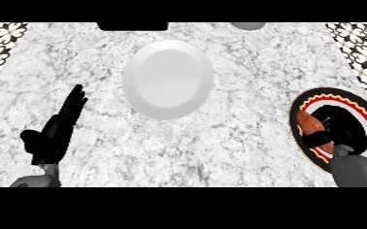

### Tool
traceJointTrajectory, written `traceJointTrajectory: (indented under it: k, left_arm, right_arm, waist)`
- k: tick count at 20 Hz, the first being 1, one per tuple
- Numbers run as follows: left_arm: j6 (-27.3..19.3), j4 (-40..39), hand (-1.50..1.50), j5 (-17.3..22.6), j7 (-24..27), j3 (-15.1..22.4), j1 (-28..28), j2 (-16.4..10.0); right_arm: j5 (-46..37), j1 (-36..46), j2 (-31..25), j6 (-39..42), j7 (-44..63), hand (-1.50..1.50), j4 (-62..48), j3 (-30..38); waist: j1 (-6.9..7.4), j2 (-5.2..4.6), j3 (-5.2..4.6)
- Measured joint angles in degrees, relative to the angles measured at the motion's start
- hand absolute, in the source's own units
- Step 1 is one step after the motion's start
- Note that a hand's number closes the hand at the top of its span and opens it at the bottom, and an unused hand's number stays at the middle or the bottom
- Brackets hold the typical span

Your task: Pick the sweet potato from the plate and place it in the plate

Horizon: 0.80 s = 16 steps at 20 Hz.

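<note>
Grasping stage: right robot hand sits over sweet potato at 3 o'clock, closure unclear. Likely stiff, light, roll-prone; take it mid-body.

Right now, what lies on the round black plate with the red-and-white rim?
An orange-brown sweet potato; the black right hand hides part of it and of the plate.

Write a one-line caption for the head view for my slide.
Right hand curled round the sweet potato on the patterned plate; white plate at centre, left hand open at left.
</note>
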State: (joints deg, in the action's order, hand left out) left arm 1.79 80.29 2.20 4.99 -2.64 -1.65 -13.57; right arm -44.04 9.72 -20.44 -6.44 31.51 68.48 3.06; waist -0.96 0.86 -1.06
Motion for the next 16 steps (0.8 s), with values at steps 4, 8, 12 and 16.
traceJointTrajectory:
  k: [4, 8, 12, 16]
  left_arm:
    - [0.17, -0.66, 0.00, 0.35, 0.19, -0.86, 0.34, -0.49]
    - [0.24, -0.91, 0.00, 0.26, 0.53, -1.00, 0.83, -0.52]
    - [0.02, -1.33, 0.00, -0.26, 1.40, -0.65, 0.76, 0.04]
    - [0.40, -1.36, 0.00, -0.13, 1.34, -0.73, 0.50, 0.08]
  right_arm:
    - [-9.14, -6.23, 7.18, -6.28, 6.26, 1.50, 10.31, -8.42]
    - [-18.81, -13.14, 13.35, -9.60, 12.63, 1.50, 21.69, -18.16]
    - [-30.27, -19.07, 16.98, -7.78, 20.26, 1.50, 33.68, -28.05]
    - [-41.92, -21.11, 19.04, -3.33, 26.19, 1.50, 43.78, -37.20]
  waist:
    - [-1.03, 0.46, -0.14]
    - [-1.26, 0.28, 0.40]
    - [-1.01, 0.00, 0.67]
    - [-0.36, -0.23, 0.82]
